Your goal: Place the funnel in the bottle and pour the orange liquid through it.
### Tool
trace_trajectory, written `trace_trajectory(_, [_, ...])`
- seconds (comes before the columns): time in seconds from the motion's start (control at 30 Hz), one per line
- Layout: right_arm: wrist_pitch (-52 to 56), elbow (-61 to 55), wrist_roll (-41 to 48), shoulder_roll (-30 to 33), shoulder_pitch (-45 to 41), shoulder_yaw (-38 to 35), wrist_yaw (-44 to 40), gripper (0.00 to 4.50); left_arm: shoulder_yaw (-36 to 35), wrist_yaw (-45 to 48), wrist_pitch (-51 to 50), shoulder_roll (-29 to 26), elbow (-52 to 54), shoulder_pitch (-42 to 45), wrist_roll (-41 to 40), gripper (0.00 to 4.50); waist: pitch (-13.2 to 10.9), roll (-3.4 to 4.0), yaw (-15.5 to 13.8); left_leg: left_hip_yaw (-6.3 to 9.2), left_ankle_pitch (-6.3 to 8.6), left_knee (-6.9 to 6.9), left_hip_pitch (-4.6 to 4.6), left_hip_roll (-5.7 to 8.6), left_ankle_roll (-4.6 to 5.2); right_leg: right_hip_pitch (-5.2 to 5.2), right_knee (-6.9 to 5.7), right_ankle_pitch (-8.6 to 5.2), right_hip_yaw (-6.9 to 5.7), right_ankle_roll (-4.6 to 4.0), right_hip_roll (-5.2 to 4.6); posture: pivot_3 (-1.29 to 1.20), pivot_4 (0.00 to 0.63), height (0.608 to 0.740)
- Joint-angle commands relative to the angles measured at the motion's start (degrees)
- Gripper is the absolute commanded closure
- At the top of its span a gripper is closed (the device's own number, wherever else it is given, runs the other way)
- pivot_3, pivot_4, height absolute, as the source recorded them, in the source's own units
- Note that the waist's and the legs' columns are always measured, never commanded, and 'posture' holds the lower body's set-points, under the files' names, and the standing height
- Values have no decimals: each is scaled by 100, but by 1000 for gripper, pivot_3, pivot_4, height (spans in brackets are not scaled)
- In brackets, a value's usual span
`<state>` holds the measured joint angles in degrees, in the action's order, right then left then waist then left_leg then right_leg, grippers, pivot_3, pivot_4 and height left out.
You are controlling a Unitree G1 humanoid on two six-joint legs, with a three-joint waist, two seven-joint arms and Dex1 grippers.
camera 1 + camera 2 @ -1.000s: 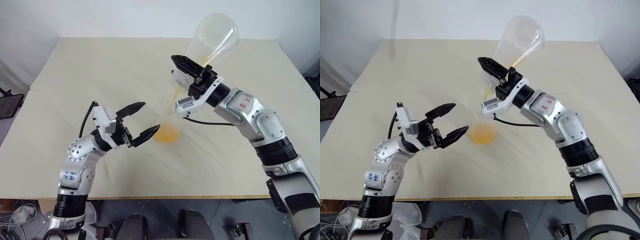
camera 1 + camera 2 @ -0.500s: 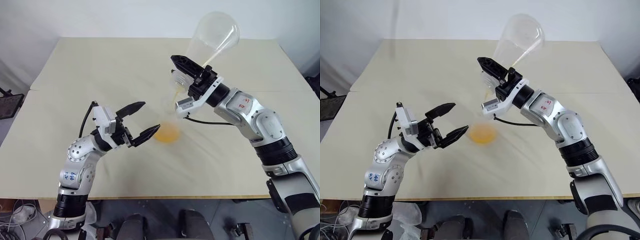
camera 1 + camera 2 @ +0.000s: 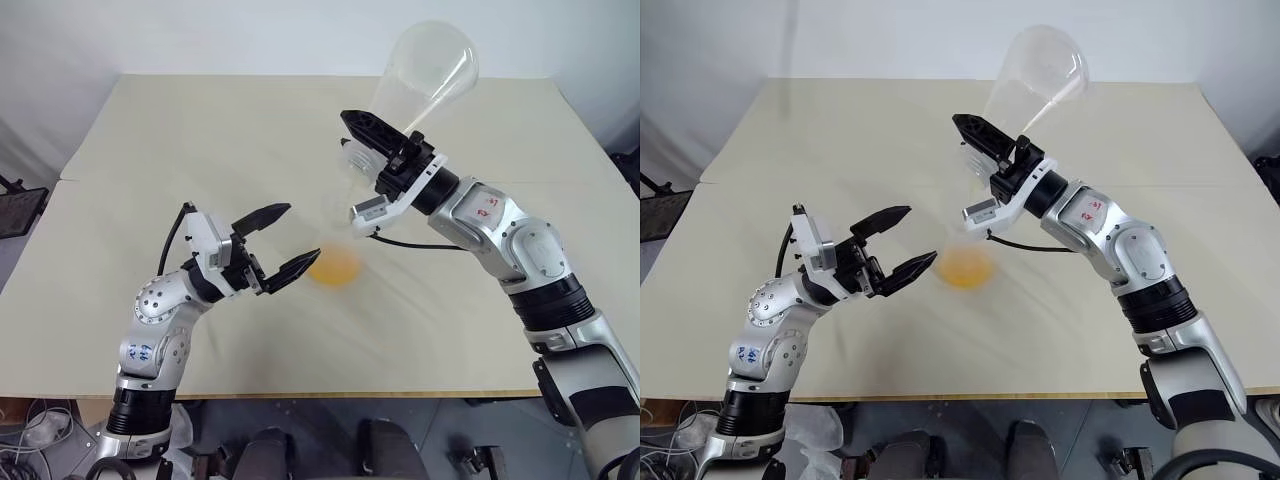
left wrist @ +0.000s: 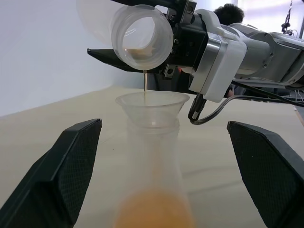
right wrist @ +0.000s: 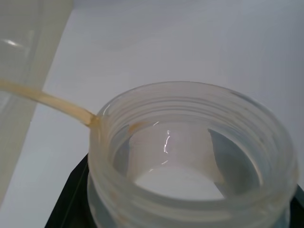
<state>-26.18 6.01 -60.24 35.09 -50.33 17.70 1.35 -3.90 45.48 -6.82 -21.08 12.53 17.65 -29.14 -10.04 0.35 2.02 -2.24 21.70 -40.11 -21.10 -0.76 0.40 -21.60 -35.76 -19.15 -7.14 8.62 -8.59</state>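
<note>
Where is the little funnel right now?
In the left wrist view, the funnel sits in the bottle neck, between the open left end effector fingers, right under the tipped flask.

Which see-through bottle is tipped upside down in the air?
The big cone-shaped vessel, held up by the right gripper and dripping orange. The small bottle stands upright on the table with the funnel on top.

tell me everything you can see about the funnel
The funnel is small, clear plastic, almost see-through, with a flared cup and a thin rim. It sits upright in the neck of the translucent bottle, its cup resting on the bottle's rim. A thin stream of orange liquid falls into it from the tilted clear vessel above. Neither gripper touches it.
</note>
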Motion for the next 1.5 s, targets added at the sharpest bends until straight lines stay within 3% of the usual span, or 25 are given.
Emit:
trace_trajectory(0.03, [9, -198, -16, 43, -17, -5, 118, 2017, -53, 11, 54, -29, 127, 52, -60, 0, 0, 0, 0, 0, 0, 0, 0, 0, 0, 0, 0, 0, 0, 0, 0, 0, 150, 740])
trace_trajectory(0.3, [42, -201, 463, -68, 60, -101, -232, 2017, -46, -3, 37, -23, 137, 50, -59, 0, 0, 0, 1, 0, 0, 0, 0, 0, 0, 0, 0, 0, 0, 0, 0, 0, 150, 740])
trace_trajectory(0.7, [1020, -944, 3178, -299, 587, -1024, -1917, 2017, -78, 31, -3, -88, 109, 98, -73, 0, 0, 0, -17, 3, 0, 0, 0, 0, 0, 0, -2, 0, -1, 0, 0, 0, 150, 740])
trace_trajectory(0.9, [4191, -2080, 6442, -792, 1037, -2404, -3314, 2017, -92, 108, -57, -136, 32, 198, -98, 0, 0, 0, -46, 8, 0, -4, 1, 1, 1, 3, -10, 0, -5, 0, 0, 0, 150, 740])
trace_trajectory(1.13, [5609, -1571, 7837, -323, 1946, -4364, -3267, 2017, -38, 284, -90, -169, -167, 342, -147, 0, 0, -1, -130, -2, 0, -3, -1, 11, 1, 10, -8, 0, -6, 0, -2, 0, 150, 740])
trace_trajectory(1.23, [5812, -1138, 8023, -224, 2340, -5130, -2906, 2017, -26, 326, -98, -142, -222, 395, -142, 0, 0, 0, -140, -19, 0, 1, 0, 8, 1, 7, -7, 0, -6, 0, -1, 0, 150, 740])
trace_trajectory(1.5, [5556, -824, 8285, -16, 2933, -5802, -2605, 2017, -59, 372, -112, -162, -257, 438, -153, 0, 1, 2, -148, -60, -1, 0, 10, 2, 0, 5, -6, 0, 8, 0, 2, 0, 150, 740])
